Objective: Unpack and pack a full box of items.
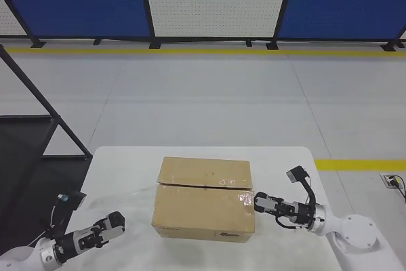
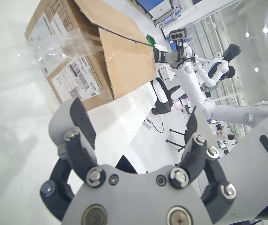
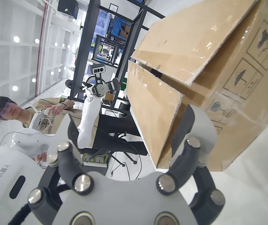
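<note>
A brown cardboard box (image 1: 204,206) sits in the middle of the white table (image 1: 121,169). Its two top flaps are folded down, with a narrow gap between them. Clear tape hangs loose on the side of the box (image 2: 61,45). My right gripper (image 1: 260,202) is open at the box's right end, level with the top edge. In the right wrist view one of its fingers (image 3: 190,122) is beside the end wall, just under the corner of the near flap (image 3: 152,108); I cannot tell whether they touch. My left gripper (image 2: 138,122) is open and empty, well apart from the box (image 2: 89,36), near the table's front left corner (image 1: 114,225).
A black metal frame (image 1: 26,129) stands just past the table's left edge. Blue panels (image 1: 80,17) line the far side of the floor. Bare tabletop lies on both sides of the box and in front of it.
</note>
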`<state>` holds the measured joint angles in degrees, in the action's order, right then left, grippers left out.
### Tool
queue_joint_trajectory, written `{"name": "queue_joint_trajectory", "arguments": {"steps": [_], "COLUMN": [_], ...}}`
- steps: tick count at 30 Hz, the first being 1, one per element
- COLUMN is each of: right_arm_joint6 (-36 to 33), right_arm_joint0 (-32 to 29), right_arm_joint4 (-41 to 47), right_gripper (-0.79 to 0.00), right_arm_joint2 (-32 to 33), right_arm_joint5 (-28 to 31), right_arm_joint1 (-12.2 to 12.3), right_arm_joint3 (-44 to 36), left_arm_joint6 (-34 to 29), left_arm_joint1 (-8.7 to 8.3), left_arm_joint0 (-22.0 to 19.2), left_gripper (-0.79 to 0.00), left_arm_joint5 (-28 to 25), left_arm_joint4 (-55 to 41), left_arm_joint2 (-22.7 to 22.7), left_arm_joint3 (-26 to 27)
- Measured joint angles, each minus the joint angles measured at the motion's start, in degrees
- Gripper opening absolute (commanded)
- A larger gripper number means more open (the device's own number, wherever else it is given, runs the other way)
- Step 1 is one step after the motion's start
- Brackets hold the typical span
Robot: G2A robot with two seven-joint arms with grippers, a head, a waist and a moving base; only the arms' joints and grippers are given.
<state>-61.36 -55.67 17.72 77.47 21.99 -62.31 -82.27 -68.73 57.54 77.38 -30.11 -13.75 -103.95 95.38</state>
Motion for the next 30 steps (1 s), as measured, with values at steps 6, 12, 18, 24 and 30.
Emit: {"name": "queue_joint_trajectory", "arguments": {"steps": [6,12,18,24,30], "right_arm_joint6": [-2.2,-6.6,-13.8,-19.5,-20.7], "right_arm_joint0": [2.3,4.7,6.0,5.4,1.2], "right_arm_joint4": [5.6,12.0,18.0,20.8,19.0], "right_gripper": [0.000,0.000,0.000,0.000,0.000], "right_arm_joint2": [-2.1,-3.6,-4.0,-3.9,-2.8], "right_arm_joint5": [-0.4,-0.4,1.1,1.6,0.2], "right_arm_joint1": [-0.4,-0.8,-0.9,-0.5,0.6], "right_arm_joint3": [3.7,6.9,8.4,5.6,-3.4], "left_arm_joint6": [1.1,2.3,2.9,3.3,3.7], "left_arm_joint1": [-0.37,-0.70,-1.04,-1.39,-1.70], "left_arm_joint0": [0.9,1.9,2.5,2.0,1.0], "left_gripper": [0.000,0.000,0.000,0.000,0.000], "left_arm_joint5": [-0.9,-1.5,-2.2,-2.2,-1.6], "left_arm_joint4": [0.2,0.5,0.0,-0.8,-1.4], "left_arm_joint2": [0.0,0.1,0.3,0.7,1.8], "left_arm_joint3": [0.3,0.8,1.3,1.1,0.5]}}
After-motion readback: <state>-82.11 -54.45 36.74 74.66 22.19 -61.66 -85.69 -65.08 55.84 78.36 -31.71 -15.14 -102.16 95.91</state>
